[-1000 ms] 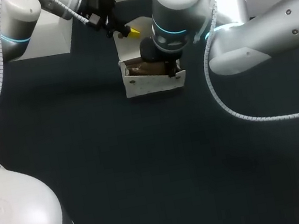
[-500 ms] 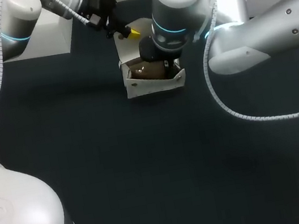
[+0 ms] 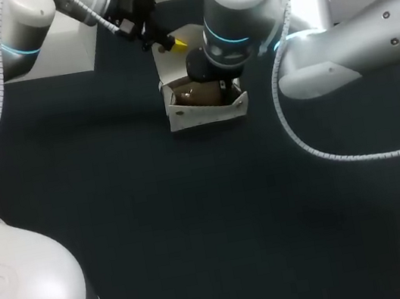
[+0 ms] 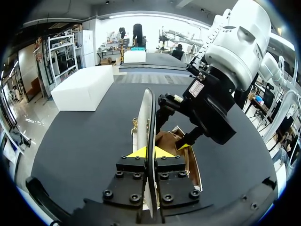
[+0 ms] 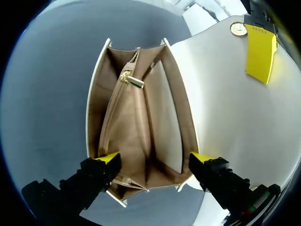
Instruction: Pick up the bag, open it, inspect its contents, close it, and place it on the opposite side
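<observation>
The white bag (image 3: 205, 110) is sitting on the dark table (image 3: 199, 234), at the far side near the middle. Its mouth is wide open. The tan lining (image 5: 141, 132) is showing, with a little gold zip pull (image 5: 132, 81) on a middle pocket.

What could go wrong? The left gripper (image 4: 146, 151) is holding the flap (image 5: 221, 94) up and back. If that arm pulls too hard or off to one side, the bag could tip or slide, because nothing looks to be pinning it down. If the pinch slips, the flap could drop onto the right gripper (image 5: 154, 159), which is reaching down into the open mouth. If that gripper goes lower, it could poke the soft walls and squash the bag. It is also sitting right where the flap has to come down for closing.

The left fingers are pressing together on the thin flap, one on each side, just beside the gold snap (image 5: 238, 28). The right fingers (image 5: 106, 157) are spread far apart, about as wide as the bag, and are holding nothing. One tip is sitting by each side wall. Whether they are touching the walls is too hard to tell.
</observation>
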`<state>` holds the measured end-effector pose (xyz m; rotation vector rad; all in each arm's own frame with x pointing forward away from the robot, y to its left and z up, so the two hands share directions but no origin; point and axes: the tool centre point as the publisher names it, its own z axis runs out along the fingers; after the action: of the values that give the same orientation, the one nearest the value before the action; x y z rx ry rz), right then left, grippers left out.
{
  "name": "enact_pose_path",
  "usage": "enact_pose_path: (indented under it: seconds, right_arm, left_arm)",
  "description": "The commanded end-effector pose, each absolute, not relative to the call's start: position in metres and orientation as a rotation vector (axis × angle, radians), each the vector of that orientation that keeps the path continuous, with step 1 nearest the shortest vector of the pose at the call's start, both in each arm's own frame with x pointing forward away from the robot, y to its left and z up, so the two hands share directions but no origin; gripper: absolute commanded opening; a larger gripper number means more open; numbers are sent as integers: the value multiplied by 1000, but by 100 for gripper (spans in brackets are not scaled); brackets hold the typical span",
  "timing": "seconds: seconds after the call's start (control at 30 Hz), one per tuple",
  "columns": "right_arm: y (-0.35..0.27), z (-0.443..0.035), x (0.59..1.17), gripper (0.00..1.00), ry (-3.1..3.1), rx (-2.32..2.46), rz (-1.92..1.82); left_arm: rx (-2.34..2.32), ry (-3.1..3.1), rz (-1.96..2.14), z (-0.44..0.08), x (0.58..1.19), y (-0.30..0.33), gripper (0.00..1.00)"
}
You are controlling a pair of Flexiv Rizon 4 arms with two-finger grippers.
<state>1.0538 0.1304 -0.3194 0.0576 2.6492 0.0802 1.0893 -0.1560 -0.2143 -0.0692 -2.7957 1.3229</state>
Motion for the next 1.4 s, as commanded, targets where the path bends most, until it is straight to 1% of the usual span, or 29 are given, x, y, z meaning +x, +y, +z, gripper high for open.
enact_pose_path:
  seconds: [0.03, 0.2, 0.23, 0.27, 0.3, 0.33, 0.47, 0.67, 0.87, 1.03, 1.27, 1.4]
  right_arm:
    - [128, -329, 1056, 100, 2648, 56, 80]
    - [127, -327, 1057, 100, 2641, 60, 83]
    - [126, -325, 1057, 90, 2635, 62, 85]
    - [126, -322, 1057, 70, 2628, 64, 88]
    - [125, -320, 1057, 57, 2619, 65, 86]
    - [125, -317, 1057, 50, 2609, 69, 86]
    - [121, -301, 1057, 45, 2558, 81, 86]
    - [118, -277, 1054, 40, 2482, 92, 70]
    - [117, -260, 1047, 38, 2428, 92, 59]
    - [118, -251, 1039, 38, 2396, 89, 47]
    - [120, -248, 1029, 38, 2381, 66, 34]
    - [121, -251, 1024, 34, 2383, 61, 32]
  left_arm:
    - [-74, -2790, 1326, -213, 1091, -155, 0]
    - [-90, -2795, 1329, -213, 1090, -155, 0]
    - [-96, -2796, 1331, -213, 1090, -155, 0]
    - [-109, -2803, 1333, -213, 1089, -155, 0]
    - [-117, -2809, 1333, -213, 1088, -156, 0]
    - [-118, -2809, 1333, -212, 1087, -156, 0]
    - [-140, -2835, 1338, -214, 1085, -157, 0]
    - [-194, -2883, 1340, -220, 1083, -159, 0]
    - [-216, -2934, 1335, -230, 1086, -163, 0]
    - [-204, -3015, 1331, -241, 1095, -165, 0]
    - [-135, -3044, 1438, -253, 1116, -156, 0]
    - [-149, -3113, 1444, -261, 1127, -152, 0]
